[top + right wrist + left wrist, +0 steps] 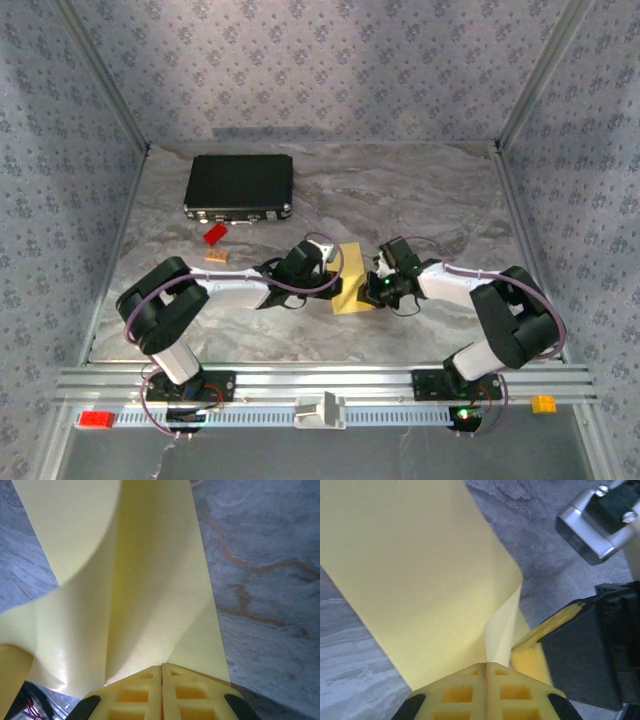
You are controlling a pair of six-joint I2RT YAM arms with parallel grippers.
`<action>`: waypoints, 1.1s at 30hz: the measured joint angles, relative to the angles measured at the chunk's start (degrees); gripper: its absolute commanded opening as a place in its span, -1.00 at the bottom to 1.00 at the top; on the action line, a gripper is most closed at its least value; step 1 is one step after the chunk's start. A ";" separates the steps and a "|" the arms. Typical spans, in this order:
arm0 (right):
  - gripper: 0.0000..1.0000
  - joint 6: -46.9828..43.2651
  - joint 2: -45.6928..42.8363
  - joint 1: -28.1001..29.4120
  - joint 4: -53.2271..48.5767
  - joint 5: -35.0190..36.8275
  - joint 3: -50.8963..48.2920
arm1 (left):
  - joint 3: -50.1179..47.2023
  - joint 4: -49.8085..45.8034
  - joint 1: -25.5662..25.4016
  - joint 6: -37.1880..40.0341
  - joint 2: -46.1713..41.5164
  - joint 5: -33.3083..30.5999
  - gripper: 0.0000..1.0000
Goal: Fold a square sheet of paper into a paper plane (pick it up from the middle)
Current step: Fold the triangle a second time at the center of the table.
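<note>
Centre of the marble table (430, 190), and the square sheet of paper (350, 280) sits right between the two arms. It is pale yellow, matte, no print on it. From above it reads as a narrow slanted strip, not a flat square.

The left gripper (486, 669) is pinching it. In the left wrist view the two yellow foam pads (460, 692) press together with the paper's edge caught in the seam. From there the sheet sweeps up and away to the left, and its right edge curls over in a soft loop back down to the pads. No sharp crease there, just a rounded bend.

Across to the right gripper (161, 670): its pads (187, 692) meet too, clamped on the same sheet. The paper fans out above them with a gentle ridge up the middle and a rounded lobe at the upper left. Whether the sheet's near end touches the marble, I cannot tell.

The grippers are nose to nose over the paper, and the right one's black body crowds the right side of the left wrist view. Far left, well apart from the paper, a black case (239, 187) lies flat. Near its front edge is a small red brick (214, 235), with a small tan block (217, 256) just below that. On the rail (400, 380) at the near edge sit a second red brick (97, 419) at left and an orange brick (543, 403) at right.
</note>
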 measured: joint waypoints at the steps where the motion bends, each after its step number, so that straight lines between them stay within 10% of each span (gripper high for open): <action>1: -0.84 -0.13 -0.11 -0.11 -0.17 0.13 -0.02 | 0.24 -0.24 0.15 0.35 0.42 0.00 -0.93; 33: -0.83 -1.86 -0.35 -0.68 -1.20 0.17 0.02 | 6.32 -6.34 1.38 7.08 7.02 -0.44 -0.92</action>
